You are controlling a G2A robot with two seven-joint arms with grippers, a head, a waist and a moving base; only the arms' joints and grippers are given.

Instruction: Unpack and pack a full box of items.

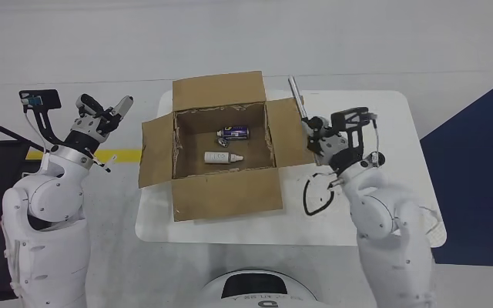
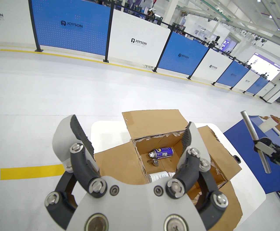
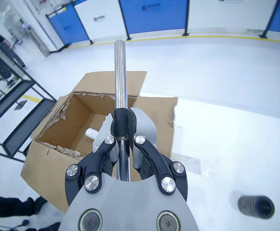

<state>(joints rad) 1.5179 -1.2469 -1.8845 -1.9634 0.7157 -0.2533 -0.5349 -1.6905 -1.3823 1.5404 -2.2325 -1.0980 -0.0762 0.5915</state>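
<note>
Your right gripper [image 3: 123,122] pinches the metal rod [image 3: 119,76] just right of the open box [image 1: 219,94]. Your left gripper [image 1: 104,108] hangs left of the box, fingers spread, holding nothing. Inside the box: 1 blue can [image 1: 233,132] and 1 white bottle [image 1: 223,157], both lying flat.

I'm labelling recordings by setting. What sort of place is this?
Probably an industrial hall or robot test floor, not a home: blue and white partition panels fence off a wide pale floor marked with yellow lines, under exposed roof beams.
</note>
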